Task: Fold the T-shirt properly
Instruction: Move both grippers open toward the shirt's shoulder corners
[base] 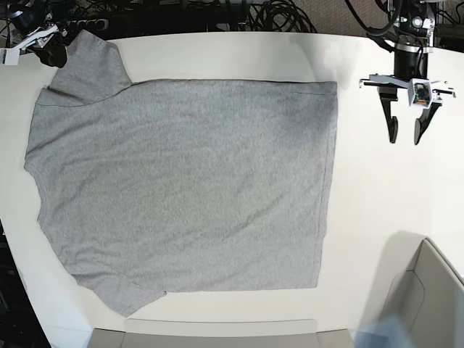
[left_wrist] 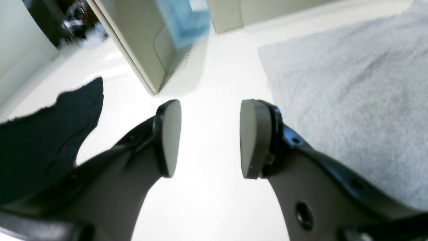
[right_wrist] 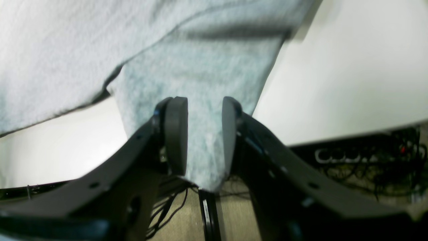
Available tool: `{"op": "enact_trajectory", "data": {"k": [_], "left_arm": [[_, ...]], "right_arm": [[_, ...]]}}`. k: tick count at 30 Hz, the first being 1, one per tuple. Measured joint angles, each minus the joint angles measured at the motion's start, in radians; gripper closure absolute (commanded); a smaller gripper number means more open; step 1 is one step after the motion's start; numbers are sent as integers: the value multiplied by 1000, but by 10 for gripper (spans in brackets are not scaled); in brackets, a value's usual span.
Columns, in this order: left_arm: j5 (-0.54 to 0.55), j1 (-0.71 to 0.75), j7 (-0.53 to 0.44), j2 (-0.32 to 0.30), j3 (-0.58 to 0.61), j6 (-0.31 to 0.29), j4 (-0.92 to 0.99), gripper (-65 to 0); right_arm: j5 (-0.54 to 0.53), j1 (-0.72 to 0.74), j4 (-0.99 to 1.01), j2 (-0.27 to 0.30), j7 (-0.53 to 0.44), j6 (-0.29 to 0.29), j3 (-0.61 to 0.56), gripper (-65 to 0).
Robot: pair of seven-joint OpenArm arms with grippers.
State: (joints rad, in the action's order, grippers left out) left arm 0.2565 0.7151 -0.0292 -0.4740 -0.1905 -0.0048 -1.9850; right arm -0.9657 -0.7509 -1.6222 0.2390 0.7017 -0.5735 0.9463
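Observation:
The heather-grey T-shirt (base: 181,181) lies spread flat on the white table (base: 370,196), plain side up, with no lettering showing. My right gripper (base: 56,52) is at the table's far left corner. In the right wrist view its jaws (right_wrist: 203,134) are part open and empty above the sleeve (right_wrist: 200,67), which runs over the table edge. My left gripper (base: 406,136) hangs open and empty over bare table, to the right of the shirt's hem. In the left wrist view (left_wrist: 210,137) the shirt (left_wrist: 351,83) lies to the right of its fingers.
A beige open box (base: 435,290) stands at the front right, with something blue and blurred in it; the box also shows in the left wrist view (left_wrist: 140,43). A dark cloth-like shape (left_wrist: 43,134) lies left of the left gripper. Cables (base: 268,14) run behind the table.

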Motion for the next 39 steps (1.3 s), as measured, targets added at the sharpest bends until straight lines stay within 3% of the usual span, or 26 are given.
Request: {"op": "enact_trajectory", "data": {"k": [11,14,27,33,39], "left_arm": [[0,-34,6,0,61,2,2,-289],[0,-33,6,0,61,0,2,-289],[0,-30,7,0,57,1,2,-288],[0,-28,6,0,57,2,7,-288],[0,-28,6,-1,58,1,7,-288]], "right_arm": [[18,21,105,32,0,-4,0,-168],[74,57,153,34,2,-11,0,-168],[52,106,231,28,-97,-19,-152,-167],[-1,103,288,8,-124,-41,-146,-167],[-173,104,404,16,-92,-69,-143,-166]]}}
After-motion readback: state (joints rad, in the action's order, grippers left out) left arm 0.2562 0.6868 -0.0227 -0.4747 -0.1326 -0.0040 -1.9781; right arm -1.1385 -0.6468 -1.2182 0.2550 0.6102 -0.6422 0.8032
